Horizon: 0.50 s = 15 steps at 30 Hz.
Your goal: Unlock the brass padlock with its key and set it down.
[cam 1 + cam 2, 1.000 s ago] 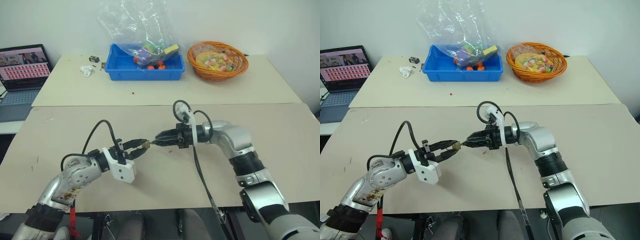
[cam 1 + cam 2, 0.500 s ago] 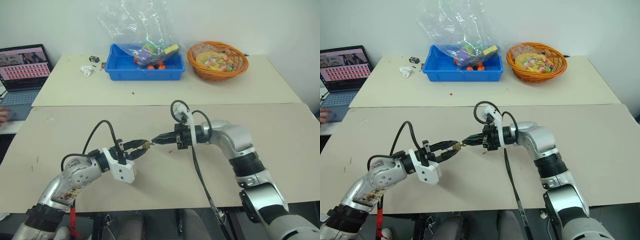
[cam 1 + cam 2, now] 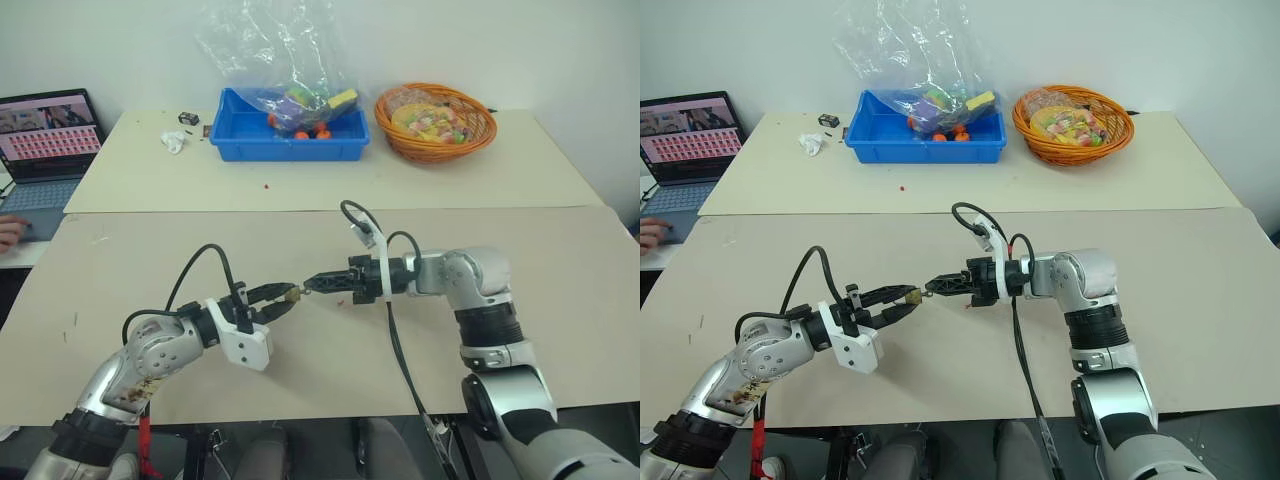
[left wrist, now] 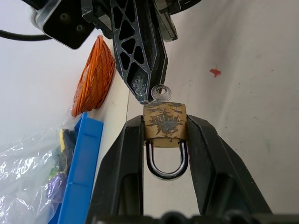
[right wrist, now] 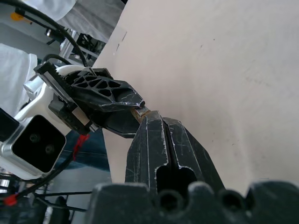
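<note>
Pinching the key [image 4: 160, 91], the right gripper [image 3: 312, 285] may slip off; the left gripper [image 4: 164, 135] clamps the brass padlock [image 4: 164, 121], shackle unreleased.

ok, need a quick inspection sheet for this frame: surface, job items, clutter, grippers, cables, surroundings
Surface: beige table, small red speck on it.
Job's things: brass padlock held off the table, shackle closed; key in its keyhole.
Clutter: blue bin with plastic bag, orange basket, crumpled paper, all on the far table.
Grippers: left gripper clamps the padlock body; right gripper shut on the key.
Cables: black cable loops over the left wrist, another hangs from the right.
Surroundings: laptop at left, a hand beside it.
</note>
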{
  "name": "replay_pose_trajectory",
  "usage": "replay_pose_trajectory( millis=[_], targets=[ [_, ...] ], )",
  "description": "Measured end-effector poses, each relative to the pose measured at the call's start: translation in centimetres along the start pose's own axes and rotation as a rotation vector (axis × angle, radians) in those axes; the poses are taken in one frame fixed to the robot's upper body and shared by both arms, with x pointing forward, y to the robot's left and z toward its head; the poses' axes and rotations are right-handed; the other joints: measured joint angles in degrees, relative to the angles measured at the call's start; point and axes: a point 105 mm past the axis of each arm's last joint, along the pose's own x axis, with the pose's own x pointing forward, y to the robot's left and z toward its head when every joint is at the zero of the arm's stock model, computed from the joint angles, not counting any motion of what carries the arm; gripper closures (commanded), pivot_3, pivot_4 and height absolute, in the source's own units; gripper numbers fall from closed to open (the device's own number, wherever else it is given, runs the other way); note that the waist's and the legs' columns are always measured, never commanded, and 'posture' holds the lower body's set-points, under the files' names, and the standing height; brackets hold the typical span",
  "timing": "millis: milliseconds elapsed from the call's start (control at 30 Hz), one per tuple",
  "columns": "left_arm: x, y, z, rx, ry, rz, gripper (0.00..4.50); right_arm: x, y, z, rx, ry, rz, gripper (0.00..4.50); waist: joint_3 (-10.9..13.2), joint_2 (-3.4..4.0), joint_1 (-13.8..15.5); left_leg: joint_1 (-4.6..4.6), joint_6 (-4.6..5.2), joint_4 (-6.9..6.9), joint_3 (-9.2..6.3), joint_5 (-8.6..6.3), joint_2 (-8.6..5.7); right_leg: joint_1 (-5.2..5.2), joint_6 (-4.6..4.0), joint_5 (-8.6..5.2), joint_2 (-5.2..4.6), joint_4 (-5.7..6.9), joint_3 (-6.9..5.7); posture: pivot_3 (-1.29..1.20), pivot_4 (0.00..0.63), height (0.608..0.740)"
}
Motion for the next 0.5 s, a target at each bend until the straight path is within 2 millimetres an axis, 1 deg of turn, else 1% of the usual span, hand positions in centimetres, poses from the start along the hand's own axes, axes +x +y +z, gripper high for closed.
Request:
replay_pose_trajectory(
  millis=[100, 300, 500],
  targets=[
    [-0.12, -0.25, -0.01, -0.007, 0.003, -0.003, 3.69, 0.06, -0.09, -0.23, 0.081, 0.013, -0.003, 4.47, 0.0, 0.0, -0.04, 0.0, 0.0, 0.0, 0.0, 0.0, 0.0, -0.01, 0.0, 0.0, 0.0, 0.03, -0.01, 0.0, 0.15, 0.735],
    [-0.28, -0.68, -0.04, -0.01, 0.008, -0.017, 3.69, 0.39, -0.46, -0.63, 0.184, 0.045, 0.007, 4.47, -0.01, 0.01, -0.19, 0.01, 0.0, 0.01, 0.01, 0.0, -0.01, -0.01, 0.0, 0.0, -0.01, 0.06, -0.01, 0.0, 0.15, 0.735],
    [-0.27, -0.74, -0.14, -0.003, 0.016, -0.02, 3.69, 0.55, -0.83, -0.58, 0.252, 0.053, 0.013, 4.47, -0.01, 0.01, -0.64, 0.01, 0.0, 0.01, 0.02, 0.0, -0.01, -0.01, 0.0, 0.0, -0.01, 0.08, -0.01, 0.0, 0.15, 0.735]
  ],
)
